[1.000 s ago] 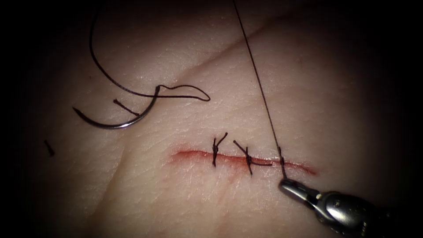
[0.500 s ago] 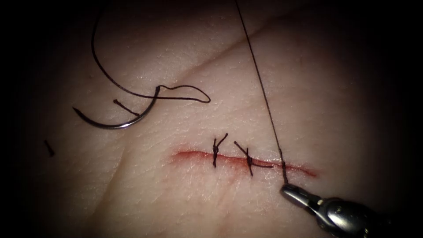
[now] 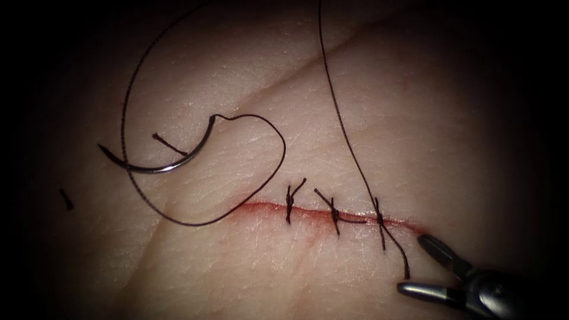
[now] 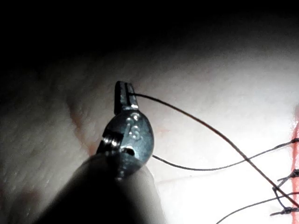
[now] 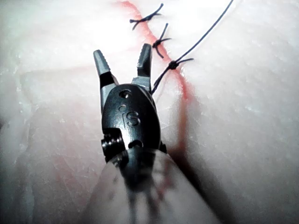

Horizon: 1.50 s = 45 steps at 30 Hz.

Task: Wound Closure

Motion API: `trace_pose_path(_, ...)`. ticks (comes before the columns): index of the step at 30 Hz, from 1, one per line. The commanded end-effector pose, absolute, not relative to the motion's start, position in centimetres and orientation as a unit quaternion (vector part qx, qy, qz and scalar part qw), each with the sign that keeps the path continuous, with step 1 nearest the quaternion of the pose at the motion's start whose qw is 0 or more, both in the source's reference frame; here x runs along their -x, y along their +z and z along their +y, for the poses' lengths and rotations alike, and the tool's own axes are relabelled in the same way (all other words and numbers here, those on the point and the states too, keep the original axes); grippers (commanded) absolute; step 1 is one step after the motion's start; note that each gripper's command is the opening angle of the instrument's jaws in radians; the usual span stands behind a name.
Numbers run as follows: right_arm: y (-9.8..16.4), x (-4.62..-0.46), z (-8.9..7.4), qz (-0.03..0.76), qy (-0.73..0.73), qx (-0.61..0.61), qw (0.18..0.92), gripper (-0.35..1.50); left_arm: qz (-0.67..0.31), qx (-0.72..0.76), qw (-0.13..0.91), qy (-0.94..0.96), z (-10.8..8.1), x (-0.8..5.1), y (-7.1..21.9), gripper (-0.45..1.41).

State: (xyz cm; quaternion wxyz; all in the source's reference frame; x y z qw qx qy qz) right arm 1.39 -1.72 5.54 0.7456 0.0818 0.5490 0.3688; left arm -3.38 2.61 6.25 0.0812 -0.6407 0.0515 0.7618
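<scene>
Needle (image 3: 155, 167) lies free on tissue (image 3: 249, 266); right tool (image 3: 424, 266) spread, empty; left tool (image 4: 125, 95) pinching thread (image 3: 344, 127).

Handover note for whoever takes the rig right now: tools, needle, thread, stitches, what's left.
Right tool: jaws open, holding nothing, just right of the cut's right end; it let go of the thread end it held a second ago.
Left tool: jaws shut on the thread, which has gone slack.
Needle: lying free on the tissue, upper left of the cut, not in it.
Done: three knotted stitches cross the cut.
Left: the third stitch's long thread is uncut; the cut's left end is unstitched.
</scene>
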Motion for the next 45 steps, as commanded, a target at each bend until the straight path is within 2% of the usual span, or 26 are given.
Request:
trace_pose_path(1,5.6,-1.47,-1.7,0.549,0.371,-0.081,0.745,1.43,0.052,0.641,0.080,0.761,2.6,3.44,6.3,-0.45)
trace_pose_path(11,6.1,-1.55,-1.5,0.527,0.370,-0.078,0.761,1.36,0.030,0.664,0.053,0.745,2.2,3.67,5.5,-0.45)
trace_pose_path(32,6.5,-1.90,-1.4,0.490,0.352,-0.096,0.792,1.40,0.035,0.693,0.014,0.720,1.5,3.86,3.8,-0.45)
trace_pose_path(45,6.6,-1.96,-1.3,0.488,0.356,-0.094,0.791,1.38,0.035,0.695,0.009,0.718,1.4,3.88,3.6,-0.45)
